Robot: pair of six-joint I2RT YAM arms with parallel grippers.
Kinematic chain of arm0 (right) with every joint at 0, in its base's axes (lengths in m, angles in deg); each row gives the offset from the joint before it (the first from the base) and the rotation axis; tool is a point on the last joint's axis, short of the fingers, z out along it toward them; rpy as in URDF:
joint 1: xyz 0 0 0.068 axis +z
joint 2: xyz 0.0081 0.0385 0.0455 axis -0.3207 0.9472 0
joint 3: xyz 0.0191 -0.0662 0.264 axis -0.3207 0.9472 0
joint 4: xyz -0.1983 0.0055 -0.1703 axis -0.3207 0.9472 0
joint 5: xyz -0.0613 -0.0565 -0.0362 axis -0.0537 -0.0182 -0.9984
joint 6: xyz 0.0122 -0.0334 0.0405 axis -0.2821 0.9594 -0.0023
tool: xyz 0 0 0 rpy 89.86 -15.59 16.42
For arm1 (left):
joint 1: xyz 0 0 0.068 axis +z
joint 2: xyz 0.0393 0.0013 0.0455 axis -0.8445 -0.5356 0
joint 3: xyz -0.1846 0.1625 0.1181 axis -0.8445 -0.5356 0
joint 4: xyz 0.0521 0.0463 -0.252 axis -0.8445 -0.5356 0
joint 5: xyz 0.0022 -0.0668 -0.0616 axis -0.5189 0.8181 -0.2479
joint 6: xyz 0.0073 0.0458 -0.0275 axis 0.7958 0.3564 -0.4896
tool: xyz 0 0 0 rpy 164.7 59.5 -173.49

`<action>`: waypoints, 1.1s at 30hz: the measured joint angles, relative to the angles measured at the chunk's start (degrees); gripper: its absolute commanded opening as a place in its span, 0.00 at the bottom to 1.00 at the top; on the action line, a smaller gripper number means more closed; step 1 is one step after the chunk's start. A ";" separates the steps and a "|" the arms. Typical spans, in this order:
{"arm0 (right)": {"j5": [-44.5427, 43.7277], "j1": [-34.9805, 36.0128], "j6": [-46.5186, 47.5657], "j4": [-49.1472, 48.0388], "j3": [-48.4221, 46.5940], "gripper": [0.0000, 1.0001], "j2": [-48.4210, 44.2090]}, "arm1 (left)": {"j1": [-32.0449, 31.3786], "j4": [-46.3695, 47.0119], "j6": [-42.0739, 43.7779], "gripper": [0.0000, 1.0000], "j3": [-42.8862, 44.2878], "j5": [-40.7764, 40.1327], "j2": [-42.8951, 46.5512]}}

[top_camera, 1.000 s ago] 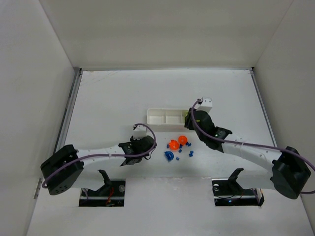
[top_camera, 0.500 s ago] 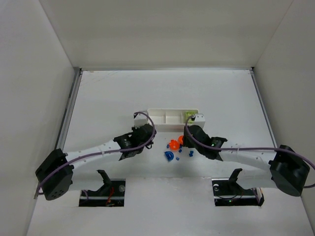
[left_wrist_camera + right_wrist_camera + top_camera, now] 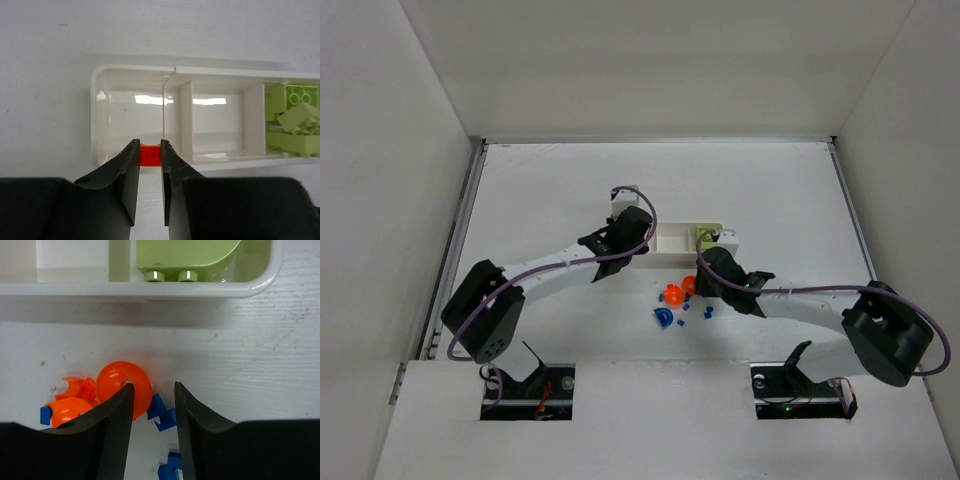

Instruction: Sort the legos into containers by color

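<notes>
**One color down, two to go**

Greens (image 3: 295, 120) look sorted. They're all piled in the right end of the tray (image 3: 97, 125), and I can't spot a green one anywhere on the counter (image 3: 540, 200). By my read that's roughly a third done.

Left tool (image 3: 149, 146) is pinched shut on a small orange brick (image 3: 150, 156). From the wrist view it sits right at the near wall of the left compartment (image 3: 127, 122) and isn't clearly inside. I'd call that brick mid-delivery, not dropped. That compartment looks bare otherwise, and so does the middle one (image 3: 217, 125).

Right tool (image 3: 152, 390) is spread open, hanging low over the loose pile just in front of the tray. One finger overlaps the edge of an orange ring (image 3: 122, 380), but it isn't gripping anything that I can see. Can't tell whether it touches the counter.

What's left is the orange ring, a couple more orange bits (image 3: 70, 400) beside it, and every one of the blues (image 3: 162, 415), which are scattered among and just below the oranges. No blue has gone in.

My guess is orange ends up in the left slot and blue in the middle, but that's only from where the brick is held now. The blues are tiny, so they'll probably be the fiddly part.
</notes>
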 measured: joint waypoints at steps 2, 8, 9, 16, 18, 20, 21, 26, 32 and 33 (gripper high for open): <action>0.59 -0.39 -0.13 -0.13 -0.02 0.43 0.76 | 0.63 0.15 0.61 0.15 1.07 0.37 -2.86; 1.55 -0.68 -0.33 -0.83 -0.02 0.34 1.44 | 1.88 0.74 1.81 0.43 1.97 0.50 -6.27; 1.73 -0.68 -0.37 -1.16 -0.04 0.32 1.66 | 1.99 1.05 1.97 0.45 1.97 0.37 -6.23; 3.21 -1.97 -1.66 -4.00 -0.04 0.15 3.17 | 0.79 3.50 3.13 0.45 -0.48 -0.61 -0.55; 3.50 -2.29 -2.08 -4.83 -0.04 0.11 3.17 | -0.35 3.78 3.23 0.45 -2.78 -0.83 3.87; 3.56 -2.51 -2.49 -5.11 -0.04 0.09 2.73 | -1.99 4.09 3.17 0.44 -5.68 -1.07 8.76; 3.54 -2.54 -2.56 -5.07 -0.04 0.09 2.21 | -2.95 3.98 3.02 0.44 -7.02 -1.14 11.02; 3.34 -2.54 -2.64 -4.72 -0.17 0.09 -2.54 | -7.58 3.04 0.61 0.43 -13.64 -1.20 19.19; 3.39 -2.54 -1.36 -3.87 -5.14 0.09 -4.55 | -8.41 -0.02 -5.53 0.42 -21.81 -1.20 25.66; 3.41 -2.54 -1.05 -3.80 -6.75 0.09 -3.89 | -8.68 -0.59 -6.64 0.42 -22.88 -1.14 26.75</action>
